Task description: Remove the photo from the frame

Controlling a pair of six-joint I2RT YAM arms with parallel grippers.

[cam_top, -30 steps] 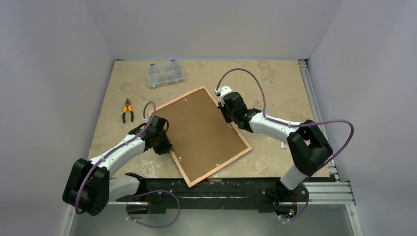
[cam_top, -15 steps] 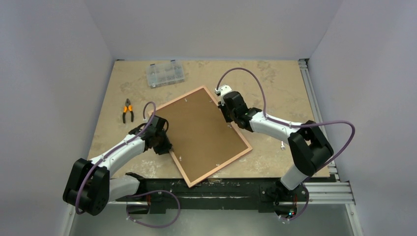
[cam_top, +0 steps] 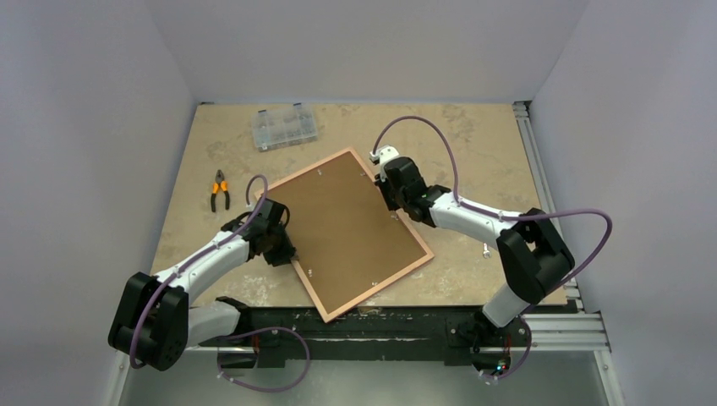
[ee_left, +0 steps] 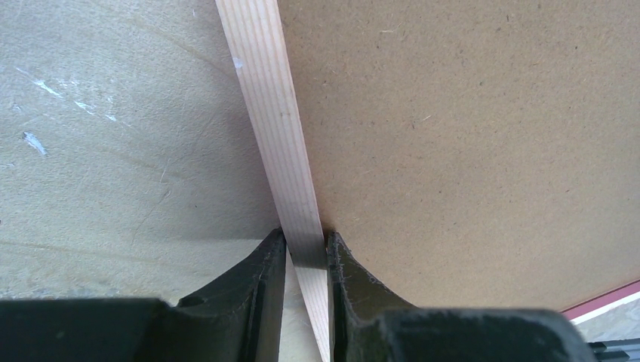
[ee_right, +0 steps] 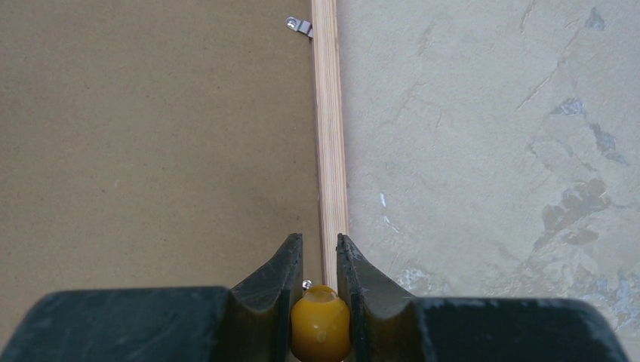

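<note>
The frame (cam_top: 382, 286) lies face down on the bench (cam_top: 473, 144), in the middle of the overhead view. It is turned at an angle, with one corner toward the bottom of the picture and one toward the top. Its brown backing board (cam_top: 342, 228) faces up and fills the whole opening, so the photo cannot be seen in any view.

The left hand (cam_top: 286, 252) is at the frame's left edge, left of centre in the overhead view. In the left wrist view, the pale wood rail of the frame (ee_left: 279, 113) runs down from the top and passes between the dark fingers (ee_left: 264, 279). The hand (ee_left: 303, 245) pinches that rail, one finger on the bench side and the other on the backing board (ee_left: 468, 136) side.

The right hand (cam_top: 391, 196) is at the frame's upper right edge, just right of centre in the overhead view. In the right wrist view its fingers (ee_right: 283, 279) stand close together at the bottom centre, raised over the rail (ee_right: 330, 136). A rounded yellow piece (ee_right: 321, 328) sits between them. The hand (ee_right: 318, 249) holds that piece, not the rail. A small metal clip (ee_right: 300, 26) sits at the rail's inner edge on the backing board (ee_right: 151, 136), near the top of that view.

A pair of orange-handled pliers (cam_top: 220, 190) lies on the bench left of the frame. A clear compartment box (cam_top: 285, 127) sits near the upper left.
</note>
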